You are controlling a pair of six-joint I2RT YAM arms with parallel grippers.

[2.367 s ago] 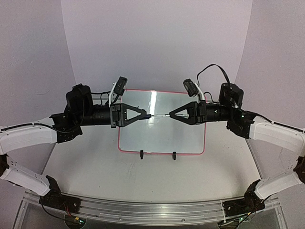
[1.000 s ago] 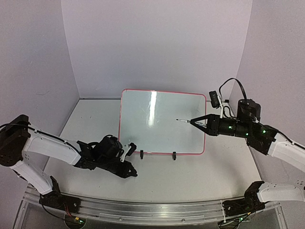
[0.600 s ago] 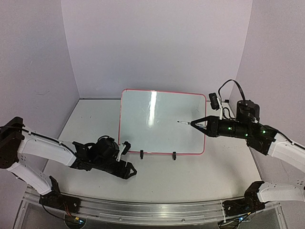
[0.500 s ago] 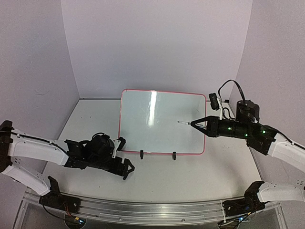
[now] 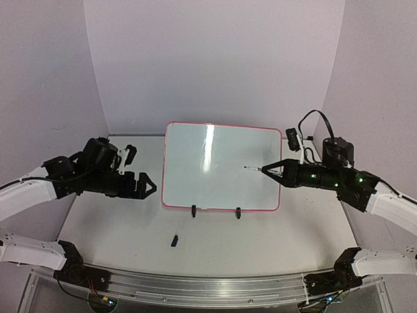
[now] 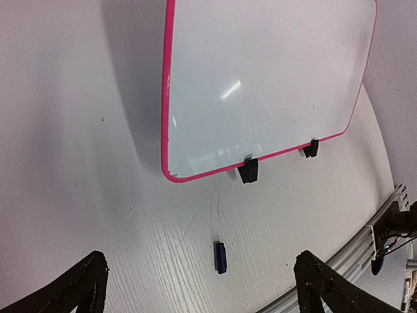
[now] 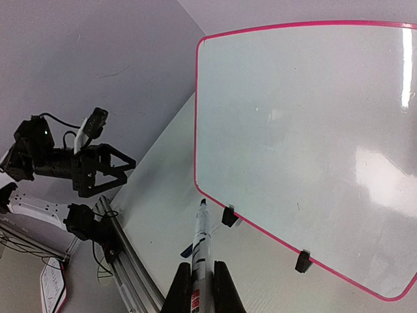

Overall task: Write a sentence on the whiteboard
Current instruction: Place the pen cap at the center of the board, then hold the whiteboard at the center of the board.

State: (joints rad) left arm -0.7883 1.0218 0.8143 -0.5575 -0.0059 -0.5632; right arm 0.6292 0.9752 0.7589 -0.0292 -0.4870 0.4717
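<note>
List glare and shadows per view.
Top external: a vertical glare streak on the whiteboard, left of centre. Left wrist: a small glare fleck; the board's soft shadow darkens the table to its left. Right wrist: glare along the board's right edge plus a lower patch.

Of my left gripper [image 6: 200, 259] the wrist view shows only two black finger ends, well apart; the bottom edge cuts off the rest. The top edge cuts the far side off the large flat white whiteboard with a pink rim [image 6: 260, 78]. My right gripper [image 7: 202, 270] hides the rear of the slim white marker pen [image 7: 202, 235]. From above, I cannot tell whether its tip touches the board. The small dark blue piece [image 5: 174, 240] by the worktop's near edge is a mere speck.
</note>
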